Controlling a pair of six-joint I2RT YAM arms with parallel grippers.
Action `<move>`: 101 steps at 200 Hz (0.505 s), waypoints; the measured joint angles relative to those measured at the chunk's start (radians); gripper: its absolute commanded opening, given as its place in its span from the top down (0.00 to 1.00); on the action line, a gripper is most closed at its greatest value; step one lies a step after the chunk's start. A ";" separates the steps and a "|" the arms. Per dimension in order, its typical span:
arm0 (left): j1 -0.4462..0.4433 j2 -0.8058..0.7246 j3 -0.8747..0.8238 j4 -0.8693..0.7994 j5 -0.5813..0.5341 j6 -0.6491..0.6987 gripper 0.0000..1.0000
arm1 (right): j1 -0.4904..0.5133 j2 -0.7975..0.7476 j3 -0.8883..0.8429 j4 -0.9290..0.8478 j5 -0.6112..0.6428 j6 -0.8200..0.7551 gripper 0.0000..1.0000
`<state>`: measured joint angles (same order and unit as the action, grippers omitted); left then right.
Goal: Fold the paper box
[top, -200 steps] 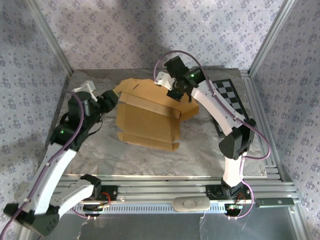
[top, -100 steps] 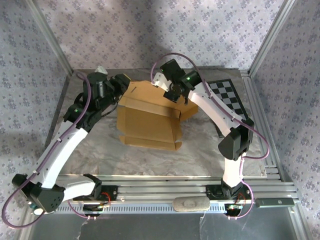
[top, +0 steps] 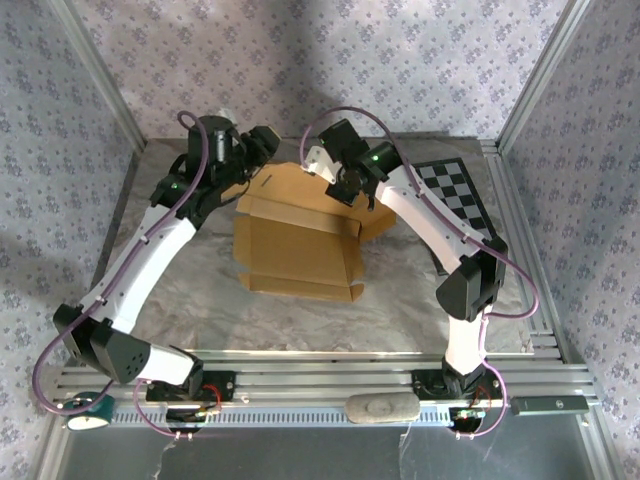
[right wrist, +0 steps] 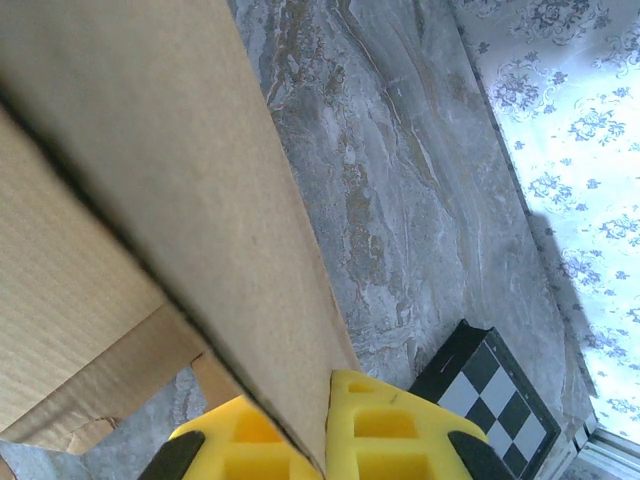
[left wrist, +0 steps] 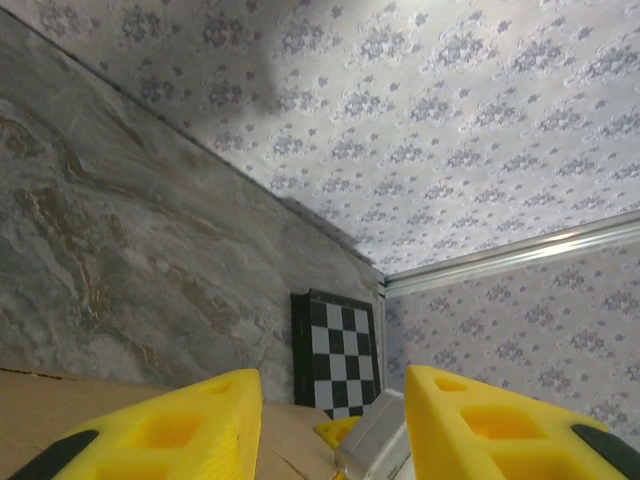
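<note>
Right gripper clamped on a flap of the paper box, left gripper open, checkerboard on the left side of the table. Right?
No: the checkerboard is on the right side of the table, as the top external view shows. The rest holds: the right gripper is clamped on a flap of the paper box, and the left gripper is open.

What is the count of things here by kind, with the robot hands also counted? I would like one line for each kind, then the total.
paper box: 1
checkerboard: 1
robot hands: 2, the left hand and the right hand
Total: 4
</note>
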<state>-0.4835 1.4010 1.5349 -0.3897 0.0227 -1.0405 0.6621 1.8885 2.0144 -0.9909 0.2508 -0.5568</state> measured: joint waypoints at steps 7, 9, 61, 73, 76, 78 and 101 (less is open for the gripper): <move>-0.003 0.000 -0.005 0.001 0.002 -0.001 0.57 | 0.000 0.000 0.000 0.000 0.000 0.002 1.00; -0.004 -0.001 -0.006 0.001 0.003 -0.002 0.57 | 0.000 0.000 0.000 0.000 0.000 0.003 1.00; -0.035 -0.026 -0.092 0.028 0.011 -0.040 0.55 | 0.000 0.000 0.006 -0.006 0.000 0.033 1.00; -0.037 -0.035 -0.114 0.039 0.011 -0.053 0.55 | 0.001 0.000 0.011 -0.008 0.000 0.043 1.00; -0.037 -0.037 -0.119 0.041 0.011 -0.056 0.55 | 0.002 0.000 0.012 -0.009 0.000 0.046 1.00; -0.037 -0.039 -0.123 0.042 0.011 -0.060 0.55 | 0.002 0.000 0.013 -0.009 0.000 0.048 1.00; -0.037 -0.042 -0.150 0.061 0.011 -0.088 0.55 | 0.015 0.000 0.013 -0.008 0.000 0.068 1.00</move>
<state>-0.5201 1.3590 1.3846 -0.3283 0.0334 -1.1282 0.6769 1.8889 2.0277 -0.9989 0.2508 -0.4889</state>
